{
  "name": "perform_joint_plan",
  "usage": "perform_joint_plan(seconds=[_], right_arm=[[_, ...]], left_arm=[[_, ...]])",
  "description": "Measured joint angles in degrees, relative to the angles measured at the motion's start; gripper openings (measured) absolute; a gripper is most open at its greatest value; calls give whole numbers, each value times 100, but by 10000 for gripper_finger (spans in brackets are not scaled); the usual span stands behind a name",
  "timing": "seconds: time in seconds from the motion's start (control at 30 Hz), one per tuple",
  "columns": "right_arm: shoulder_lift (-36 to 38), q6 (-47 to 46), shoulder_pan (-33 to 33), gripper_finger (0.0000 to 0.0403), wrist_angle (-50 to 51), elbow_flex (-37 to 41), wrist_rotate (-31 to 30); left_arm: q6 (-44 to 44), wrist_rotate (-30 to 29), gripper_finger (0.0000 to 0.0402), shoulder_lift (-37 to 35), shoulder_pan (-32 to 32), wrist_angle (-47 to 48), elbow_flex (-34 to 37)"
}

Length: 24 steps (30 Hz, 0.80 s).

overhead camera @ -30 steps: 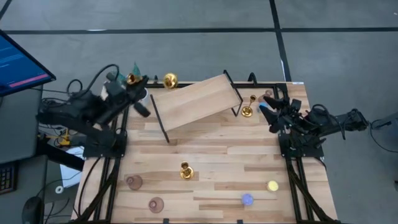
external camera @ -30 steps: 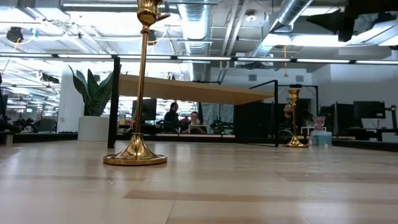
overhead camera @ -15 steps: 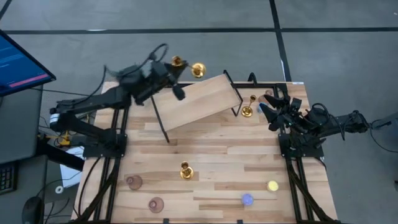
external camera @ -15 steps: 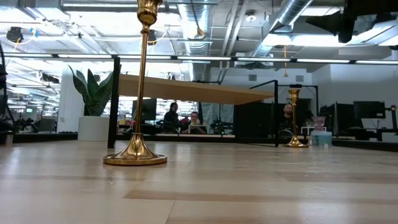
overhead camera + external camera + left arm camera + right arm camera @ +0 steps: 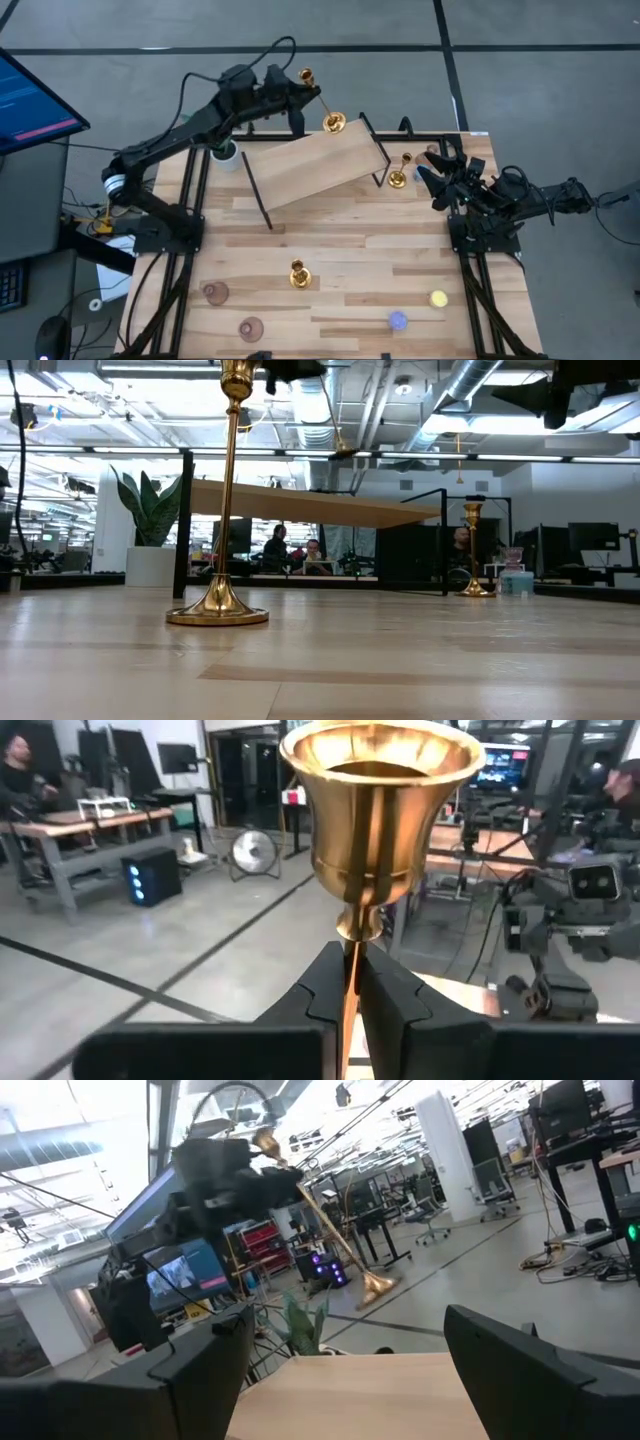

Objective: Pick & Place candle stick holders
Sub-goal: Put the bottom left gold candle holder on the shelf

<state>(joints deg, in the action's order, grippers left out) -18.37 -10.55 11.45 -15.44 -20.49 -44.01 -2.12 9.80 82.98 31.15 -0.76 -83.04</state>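
Note:
My left gripper (image 5: 308, 97) is shut on a tall gold candlestick (image 5: 320, 100) above the far edge of the tilted wooden shelf (image 5: 315, 160). Its cup (image 5: 380, 810) fills the left wrist view; the right wrist view shows it slanting (image 5: 322, 1215). A second gold candlestick (image 5: 298, 274) stands on its round base mid-table (image 5: 222, 490). A third gold candlestick (image 5: 400, 172) stands by the shelf's right leg (image 5: 475, 550). Two pink holders (image 5: 215, 293) (image 5: 250, 328) sit near the front left. My right gripper (image 5: 432, 172) waits open at the far right. My left gripper pinches the candlestick's thin stem (image 5: 349, 982) just below the cup, between its two fingers (image 5: 325, 988). The fingers come in level from the table's left and lie across the stem. The candlestick is lifted clear and tilted, with its cup toward the far side and its round base (image 5: 333, 122) over the shelf's far edge.
A green potted plant (image 5: 225, 152) stands at the far left under my left arm. A blue light (image 5: 397, 320) and a yellow light (image 5: 438, 298) lie near the front right. The shelf rests on black legs (image 5: 258, 195). People sit in the room beyond the table (image 5: 295, 552).
My left gripper has swung from the table's far left corner toward the right along the far edge, carrying the candlestick. The candlestick has turned about: it lay sideways with its base to the right, and its base now points toward the shelf.

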Motion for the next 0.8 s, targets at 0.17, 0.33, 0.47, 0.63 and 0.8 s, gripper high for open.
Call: perform_joint_plan(seconds=[0.17, 0.33, 0.47, 0.63, 0.8], right_arm=[[0, -2, 1, 317, 0, 0, 0], [0, -2, 1, 317, 0, 0, 0], [0, -1, 4, 317, 1, -1, 0], [0, 0, 3, 317, 16, 0, 2], [0, 4, 3, 317, 46, -1, 1]], left_arm=[[-45, 255, 17, 430, 170, 56, -131], [-198, 334, 17, 820, 241, -2, -261], [-211, 334, 17, 1133, 240, -17, -380], [-211, 350, 17, 1363, 235, -55, -574], [-237, 336, 17, 1530, 226, -73, -796]])
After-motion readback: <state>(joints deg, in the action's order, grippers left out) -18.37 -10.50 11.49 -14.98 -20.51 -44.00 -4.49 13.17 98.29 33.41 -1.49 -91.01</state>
